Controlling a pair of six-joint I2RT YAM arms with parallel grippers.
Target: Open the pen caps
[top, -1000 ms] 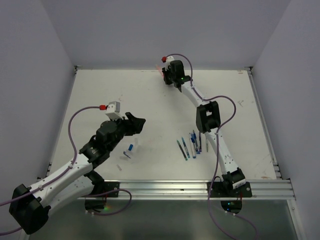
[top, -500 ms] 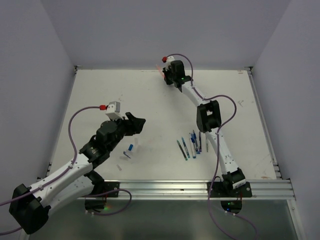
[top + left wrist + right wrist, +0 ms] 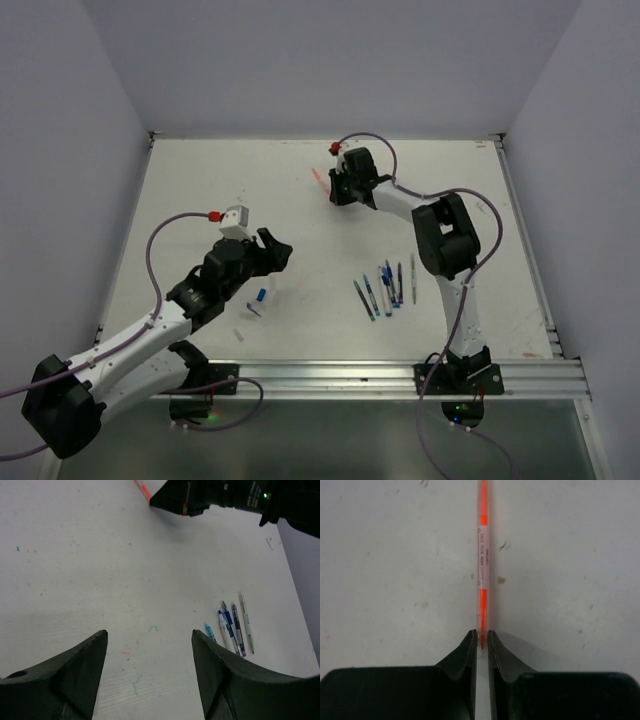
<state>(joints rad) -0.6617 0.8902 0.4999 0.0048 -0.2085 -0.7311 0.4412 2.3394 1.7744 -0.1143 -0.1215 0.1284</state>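
My right gripper (image 3: 482, 636) is shut on the near end of an orange-red pen (image 3: 483, 555), a clear barrel with orange ink and a white label that is held just over the table pointing away from me. From above, this gripper (image 3: 331, 190) sits at the back centre with the pen (image 3: 318, 178) sticking out to its left. I cannot make out a cap on that pen. My left gripper (image 3: 148, 635) hangs open over bare table, its fingers (image 3: 85, 665) wide apart. A small blue pen cap (image 3: 261, 296) lies just in front of the left gripper (image 3: 275, 252).
Several pens (image 3: 385, 288) lie side by side near the right arm's base; they also show as pens (image 3: 232, 630) in the left wrist view. Small pale bits (image 3: 252, 311) lie by the blue cap. Raised rails (image 3: 400, 372) border the white table.
The right gripper has closed on the orange-red pen and moved from the back edge toward the middle, elbow swinging right. The left arm has shifted slightly.
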